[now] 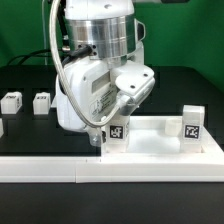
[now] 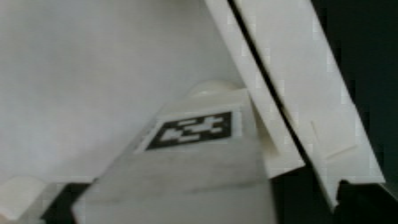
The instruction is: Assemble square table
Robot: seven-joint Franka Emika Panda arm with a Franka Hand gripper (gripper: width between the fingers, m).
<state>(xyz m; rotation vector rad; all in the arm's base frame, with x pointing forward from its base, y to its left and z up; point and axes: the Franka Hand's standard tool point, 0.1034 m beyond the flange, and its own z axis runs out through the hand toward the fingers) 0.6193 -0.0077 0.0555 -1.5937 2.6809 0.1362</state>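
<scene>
Gripper [image 1: 103,138] low on white plastic square tray-like tabletop [image 1: 160,142], at tagged white leg block [image 1: 118,131]; claw open. Two loose small white blocks [image 1: 41,100] at 9 o'clock.

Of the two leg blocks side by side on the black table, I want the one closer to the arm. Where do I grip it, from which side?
Probably from straight above, pinching the leg block across its two side faces: it sits low with bare table between it and its neighbour.
</scene>
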